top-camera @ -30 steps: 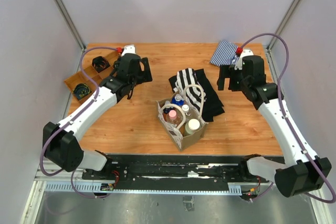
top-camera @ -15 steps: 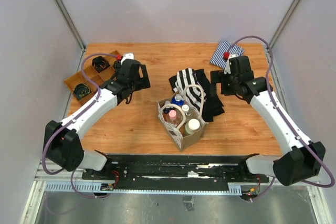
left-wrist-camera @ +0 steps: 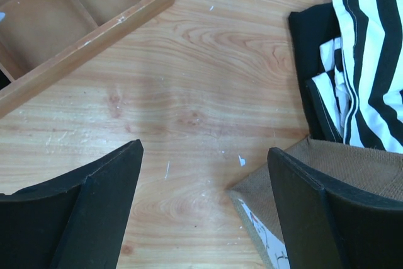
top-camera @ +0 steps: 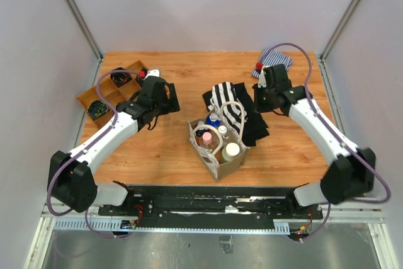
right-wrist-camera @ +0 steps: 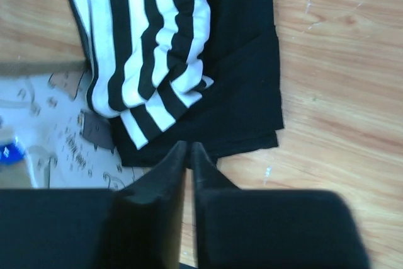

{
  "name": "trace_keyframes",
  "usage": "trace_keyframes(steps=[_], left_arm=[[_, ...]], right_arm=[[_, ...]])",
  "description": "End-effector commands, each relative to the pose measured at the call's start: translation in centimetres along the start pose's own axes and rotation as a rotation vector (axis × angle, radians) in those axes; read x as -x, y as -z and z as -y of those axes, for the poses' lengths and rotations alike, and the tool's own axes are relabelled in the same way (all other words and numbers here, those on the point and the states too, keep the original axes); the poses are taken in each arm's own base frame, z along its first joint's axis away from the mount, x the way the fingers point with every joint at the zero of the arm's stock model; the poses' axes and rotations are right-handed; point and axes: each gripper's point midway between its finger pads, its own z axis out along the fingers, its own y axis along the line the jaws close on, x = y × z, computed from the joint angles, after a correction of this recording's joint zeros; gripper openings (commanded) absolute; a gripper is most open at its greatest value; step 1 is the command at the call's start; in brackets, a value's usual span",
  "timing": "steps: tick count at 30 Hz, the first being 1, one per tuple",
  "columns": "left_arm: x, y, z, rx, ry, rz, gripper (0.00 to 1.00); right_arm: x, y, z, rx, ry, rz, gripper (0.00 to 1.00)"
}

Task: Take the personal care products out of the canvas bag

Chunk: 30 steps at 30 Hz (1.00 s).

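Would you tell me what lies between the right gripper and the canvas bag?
The black-and-white striped cloth lies between right gripper and canvas bag, clearest in the top view.

There is one bag (top-camera: 234,165) on one table (top-camera: 164,149), and in it sit one jar (top-camera: 231,151) and at least three bottles: a blue-cap bottle (top-camera: 213,120), a pink bottle (top-camera: 206,138) and a white-cap bottle (top-camera: 222,131). There are two striped cloths, the black-and-white cloth (top-camera: 234,106) and the blue-and-white cloth (top-camera: 276,61). One wooden tray (top-camera: 84,97) holds three black cables, among them the far cable (top-camera: 119,77) and the near cable (top-camera: 96,109), and there are two robot arms, the left arm (top-camera: 110,131) and the right arm (top-camera: 321,124).
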Motion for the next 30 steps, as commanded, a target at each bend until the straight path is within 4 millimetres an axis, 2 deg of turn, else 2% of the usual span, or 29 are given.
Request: trace_keyframes(steps=[1,4,7,9,11,14,17,23,27,30], left_arm=[[-0.2,0.6,0.4,-0.04,0.023,0.002,0.85],[-0.2,1.0,0.3,-0.046,0.025,0.006,0.84],[-0.2,1.3,0.3,-0.052,0.025,0.007,0.84],[-0.2,1.5,0.2,-0.049,0.022,0.009,0.84],[-0.2,1.6,0.0,-0.042,0.017,0.01,0.84],[-0.4,1.5,-0.3,-0.031,0.015,0.009,0.84],[-0.7,1.2,-0.1,-0.037,0.016,-0.002,0.84],[-1.2,0.6,-0.2,-0.03,0.005,-0.021,0.84],[-1.5,0.6,-0.3,-0.031,0.002,-0.028,0.83],[-1.4,0.8,-0.4,-0.028,-0.005,-0.023,0.83]], right_arm=[[2.2,-4.8,-0.8,0.113,-0.024,-0.039,0.01],[3.5,-8.4,-3.0,0.292,-0.064,-0.096,0.01],[3.8,-11.6,-5.1,0.429,-0.1,-0.174,0.01],[3.4,-13.8,-5.2,0.434,-0.12,-0.217,0.01],[2.4,-15.7,-4.5,0.385,-0.136,-0.28,0.01],[0.3,-17.8,-2.0,0.24,-0.138,-0.369,0.01],[-1.1,-18.3,0.6,0.107,-0.131,-0.423,0.01],[-3.7,-18.2,5.5,-0.044,-0.154,-0.48,0.01],[-7.0,-17.6,10.5,-0.153,-0.244,-0.573,0.01],[-9.1,-16.2,14.4,-0.213,-0.352,-0.585,0.01]])
